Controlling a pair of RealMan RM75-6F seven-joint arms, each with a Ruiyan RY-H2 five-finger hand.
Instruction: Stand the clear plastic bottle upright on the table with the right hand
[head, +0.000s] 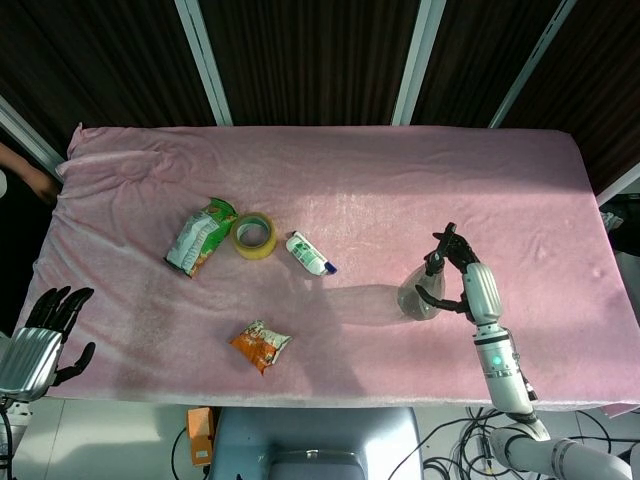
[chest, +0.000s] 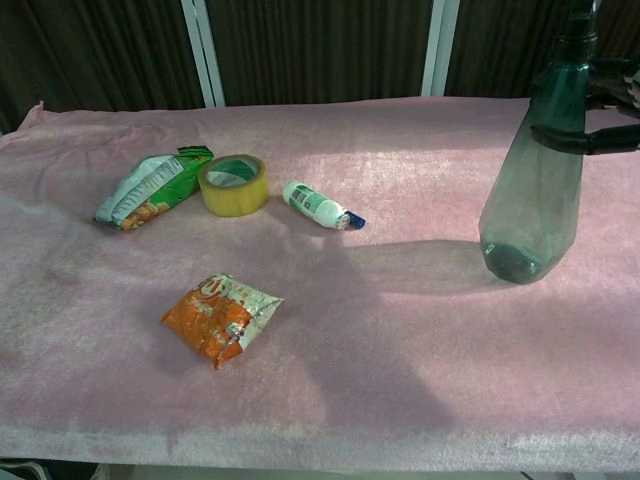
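The clear plastic bottle (head: 418, 295) (chest: 530, 200) stands nearly upright at the right of the pink cloth, leaning slightly, its base at the cloth. My right hand (head: 466, 281) (chest: 612, 118) grips it around the narrow neck from the right, dark fingers (chest: 562, 138) wrapped round it. In the chest view most of that hand is cut off by the frame edge. My left hand (head: 38, 338) hangs off the table's near left corner, fingers apart and holding nothing.
On the pink cloth (head: 330, 180) lie a green snack bag (head: 200, 235) (chest: 145, 190), a yellow tape roll (head: 253, 235) (chest: 233, 184), a small white tube (head: 310, 253) (chest: 320, 206) and an orange packet (head: 260, 345) (chest: 220, 318), all left of the bottle.
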